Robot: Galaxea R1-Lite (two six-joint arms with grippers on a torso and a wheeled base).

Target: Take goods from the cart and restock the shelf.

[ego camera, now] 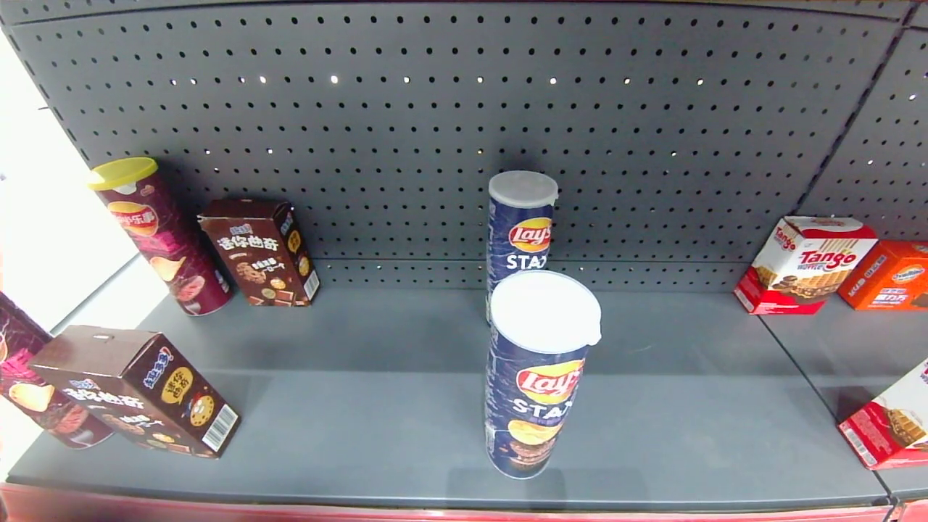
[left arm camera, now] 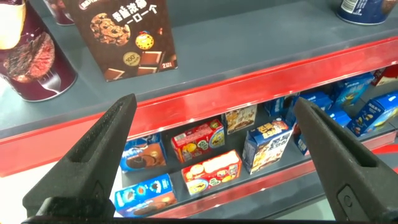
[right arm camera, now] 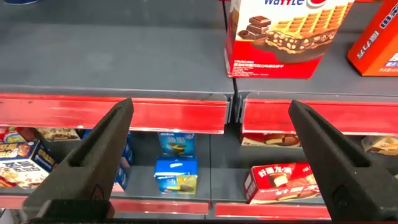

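Note:
Two blue chip cans with white lids stand in the middle of the grey shelf (ego camera: 362, 377), one (ego camera: 536, 391) near the front edge and the other (ego camera: 519, 232) right behind it by the pegboard. My left gripper (left arm camera: 212, 102) is open with nothing in it, in front of the red shelf edge (left arm camera: 217, 93), below a brown cookie box (left arm camera: 124, 37) and a maroon can (left arm camera: 31, 56). My right gripper (right arm camera: 211, 104) is open and holds nothing, in front of the red edge (right arm camera: 174, 112), below a red-and-white wafer box (right arm camera: 286, 37).
On the shelf's left are a maroon can with a yellow lid (ego camera: 156, 232), two brown cookie boxes (ego camera: 261, 254) (ego camera: 138, 388) and another maroon can (ego camera: 29, 391). At the right are wafer boxes (ego camera: 805, 264) (ego camera: 892, 428) and an orange box (ego camera: 892, 275). Lower shelves hold small boxes (left arm camera: 205, 155).

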